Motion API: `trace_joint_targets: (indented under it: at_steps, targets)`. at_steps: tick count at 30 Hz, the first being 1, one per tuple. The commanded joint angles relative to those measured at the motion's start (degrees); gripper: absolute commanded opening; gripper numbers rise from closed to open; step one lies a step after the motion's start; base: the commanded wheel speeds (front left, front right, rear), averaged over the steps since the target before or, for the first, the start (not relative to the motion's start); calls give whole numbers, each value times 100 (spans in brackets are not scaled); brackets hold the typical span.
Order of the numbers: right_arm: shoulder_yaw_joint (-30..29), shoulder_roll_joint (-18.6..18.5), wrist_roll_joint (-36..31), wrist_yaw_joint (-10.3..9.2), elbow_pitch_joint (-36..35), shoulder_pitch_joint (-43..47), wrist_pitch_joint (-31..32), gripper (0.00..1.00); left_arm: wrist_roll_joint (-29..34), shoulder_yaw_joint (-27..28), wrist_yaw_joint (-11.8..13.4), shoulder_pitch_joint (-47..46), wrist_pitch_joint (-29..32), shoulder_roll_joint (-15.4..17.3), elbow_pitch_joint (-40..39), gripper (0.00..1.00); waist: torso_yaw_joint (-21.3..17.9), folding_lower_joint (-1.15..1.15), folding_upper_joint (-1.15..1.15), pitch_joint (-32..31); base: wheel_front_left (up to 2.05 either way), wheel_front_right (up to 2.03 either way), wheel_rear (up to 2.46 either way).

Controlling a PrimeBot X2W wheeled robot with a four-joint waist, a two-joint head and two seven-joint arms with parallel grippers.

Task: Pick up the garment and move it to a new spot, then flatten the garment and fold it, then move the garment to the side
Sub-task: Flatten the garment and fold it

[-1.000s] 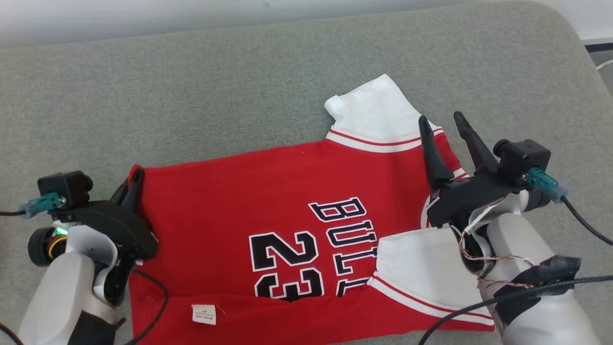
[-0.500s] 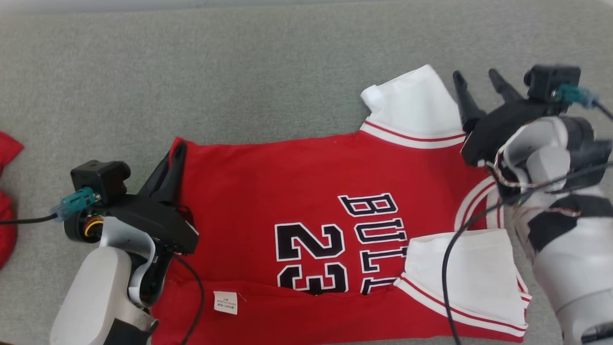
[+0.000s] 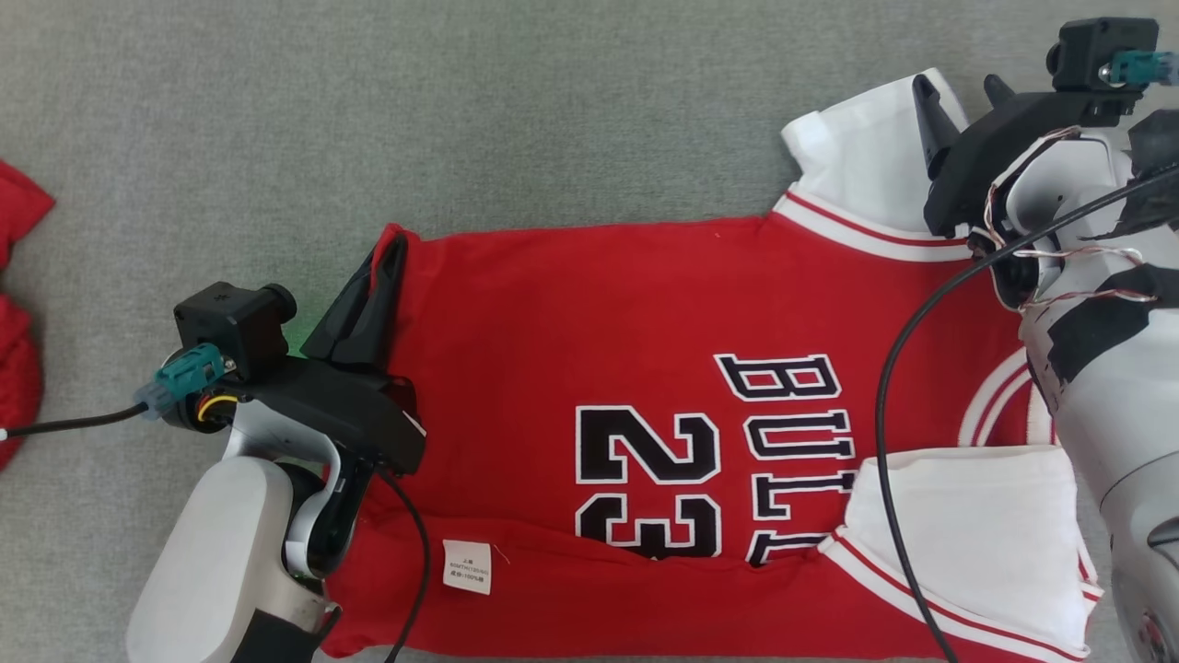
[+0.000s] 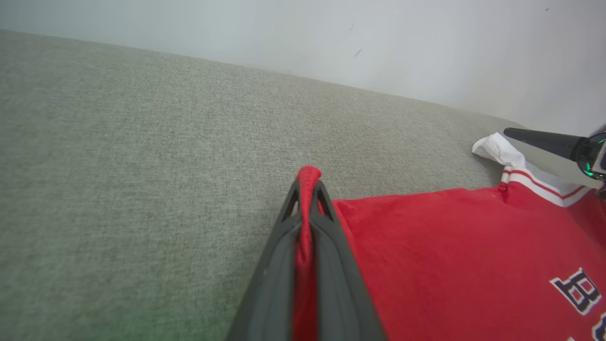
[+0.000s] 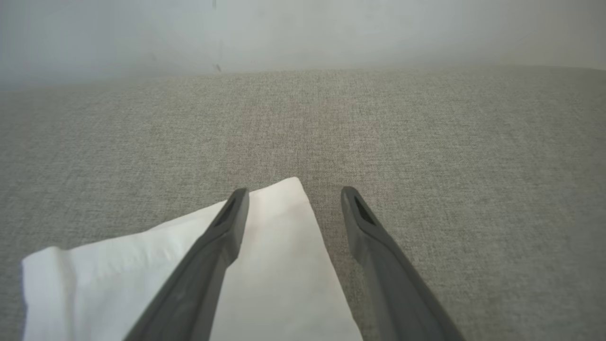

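One red garment (image 3: 645,350) lies flat on the grey surface (image 3: 368,110), its 9 o'clock corner pinched in the closed left gripper (image 3: 394,247), while the right gripper (image 3: 958,87) hangs spread apart over the white sleeve (image 3: 857,157) at 1 o'clock, one of two.

Bare grey cushion (image 3: 553,110) lies open beyond the jersey (image 3: 645,322); a red cloth (image 3: 14,368) blocks the left edge.

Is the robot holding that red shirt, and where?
Left end effector: shut on the red jersey at its far hem corner. Right end effector: open over the white sleeve, holding nothing.
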Motion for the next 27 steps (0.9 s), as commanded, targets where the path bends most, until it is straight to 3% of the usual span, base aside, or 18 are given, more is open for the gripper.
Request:
trace_joint_targets:
  at_steps: [1, 6, 7, 8, 9, 10, 20, 27]
  targets:
    - [10, -5, 41, -5, 111, -127, -66, 100, 14, -5, 18, -55, -42, -3, -34, 0, 121, -1, -1, 138, 0, 0, 0]
    - [59, 6, -76, -5, 550, -344, -78, 100, 19, -50, 44, -42, -68, -8, -65, 0, 150, -1, -1, 218, 0, 0, 0]
    - [48, 27, -75, -5, 618, -377, -70, 94, 17, -54, 48, -41, -72, -4, -67, 0, 153, -1, -1, 224, 0, 0, 0]
    - [40, 27, -88, -5, 669, -383, -70, 40, 11, -60, 39, -45, -75, -5, -65, 0, 158, -1, -1, 232, 0, 0, 0]
    - [41, 16, -118, -5, 701, -388, -117, 7, 8, -70, 40, -52, -76, -6, -57, 0, 165, -1, -1, 235, 0, 0, 0]
    - [38, 11, -132, -5, 731, -407, -160, 0, 6, -77, 39, -58, -83, -4, -45, 0, 172, -1, -1, 234, 0, 0, 0]
    - [89, 40, -236, -5, 811, -286, -868, 0, -97, -29, 36, 130, -253, 34, 209, 0, 94, -1, -1, -113, 0, 0, 0]
    - [229, 40, 235, -5, 396, 275, -1358, 0, -196, 79, 45, 439, -420, 92, 467, 0, -53, -1, -1, -630, 0, 0, 0]
